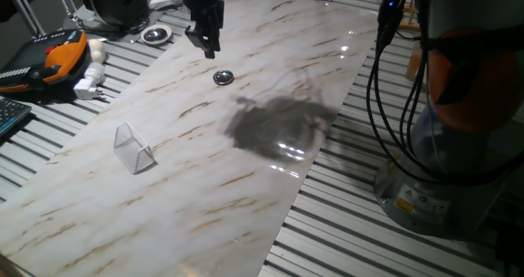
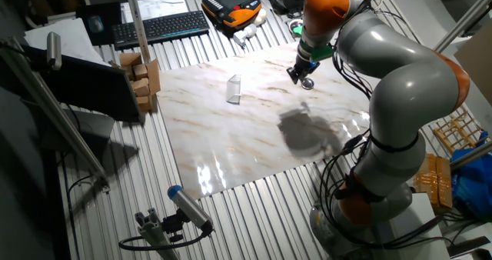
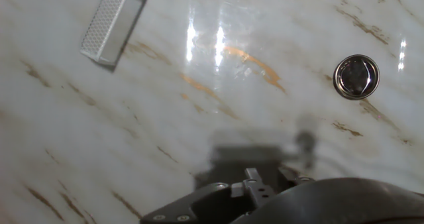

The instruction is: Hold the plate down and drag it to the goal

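The plate (image 1: pixel 223 78) is a tiny shiny silver disc with a darker centre, lying flat on the marble board (image 1: pixel 246 195). In the hand view the plate (image 3: pixel 356 77) sits at the right and the goal (image 3: pixel 114 24) at the upper left. The goal (image 1: pixel 133 148) is a small clear plastic wedge standing on the board's left part, well apart from the plate. My gripper (image 1: pixel 209 52) hangs high above the board, off the disc, with its fingers (image 3: pixel 252 182) still apart and nothing between them. The other fixed view shows the gripper (image 2: pixel 301 75) and the goal (image 2: pixel 234 89).
A larger silver dish (image 1: pixel 155 35) lies off the board at the back left, near an orange pendant (image 1: pixel 57 56) and a white plug (image 1: pixel 88 84). Black cables (image 1: pixel 385 80) hang beside the robot base at the right. Slatted metal tabletop (image 1: pixel 368 220) surrounds the board.
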Robot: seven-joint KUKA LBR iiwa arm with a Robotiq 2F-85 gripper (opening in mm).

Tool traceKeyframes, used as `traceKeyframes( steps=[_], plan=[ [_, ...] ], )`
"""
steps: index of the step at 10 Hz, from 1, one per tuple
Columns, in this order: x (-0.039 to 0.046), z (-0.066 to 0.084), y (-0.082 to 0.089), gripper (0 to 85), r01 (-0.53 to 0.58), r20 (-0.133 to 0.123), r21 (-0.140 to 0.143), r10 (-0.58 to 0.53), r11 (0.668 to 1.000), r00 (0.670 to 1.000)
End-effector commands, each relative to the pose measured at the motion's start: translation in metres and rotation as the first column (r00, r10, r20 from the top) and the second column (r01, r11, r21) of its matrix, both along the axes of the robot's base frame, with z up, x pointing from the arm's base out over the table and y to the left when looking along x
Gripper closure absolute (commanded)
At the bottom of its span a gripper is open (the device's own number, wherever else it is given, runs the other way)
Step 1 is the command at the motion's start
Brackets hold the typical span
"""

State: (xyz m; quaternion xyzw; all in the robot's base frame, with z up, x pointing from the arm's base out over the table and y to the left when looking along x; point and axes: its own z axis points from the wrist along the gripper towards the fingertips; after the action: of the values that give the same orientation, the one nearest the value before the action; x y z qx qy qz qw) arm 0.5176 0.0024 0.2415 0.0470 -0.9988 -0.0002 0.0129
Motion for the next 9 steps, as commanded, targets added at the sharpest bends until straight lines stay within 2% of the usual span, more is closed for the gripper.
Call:
traceKeyframes(
  steps=[1,6,9],
  plan=[
    [0.0014,-0.0005,-0.0010,85.0,0.000,0.000,0.004,0.000,1.000,1.000],
    [0.0046,-0.0054,-0.0043,85.0,0.040,0.005,-0.006,-0.040,0.999,0.999],
    [0.0055,-0.0089,-0.0055,85.0,0.128,0.001,-0.021,-0.128,0.991,0.992]
  ],
)
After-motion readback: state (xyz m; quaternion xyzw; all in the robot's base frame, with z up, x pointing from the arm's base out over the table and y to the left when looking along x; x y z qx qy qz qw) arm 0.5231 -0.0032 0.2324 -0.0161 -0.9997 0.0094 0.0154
